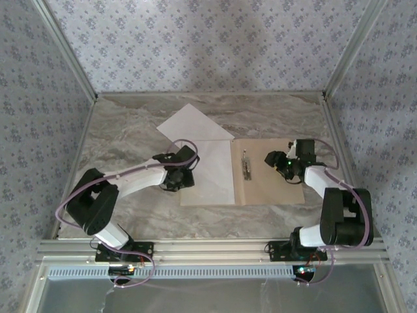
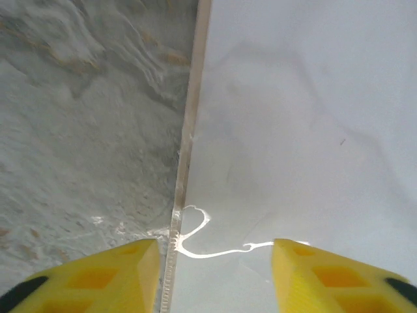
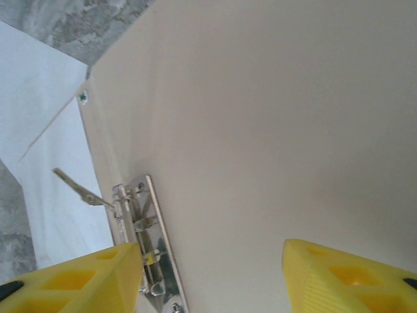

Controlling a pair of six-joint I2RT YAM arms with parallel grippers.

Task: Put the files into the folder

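The tan folder (image 1: 268, 175) lies open on the marble table, a metal clip (image 1: 246, 165) along its spine. One white sheet (image 1: 214, 173) covers its left leaf. A second white sheet (image 1: 193, 124) lies tilted behind, partly under the first. My left gripper (image 1: 185, 175) hangs open over the covering sheet's left edge. In the left wrist view its yellow fingers (image 2: 98, 280) straddle the folder's thin edge (image 2: 187, 140) and the sheet (image 2: 306, 117), holding nothing. My right gripper (image 1: 281, 163) is open above the bare right leaf (image 3: 260, 130), beside the clip (image 3: 148, 251).
Patterned walls with metal corner posts (image 1: 65, 49) enclose the table on three sides. Bare marble (image 1: 124, 130) spreads left of and behind the papers. Both arm bases sit on the aluminium rail (image 1: 215, 249) at the near edge.
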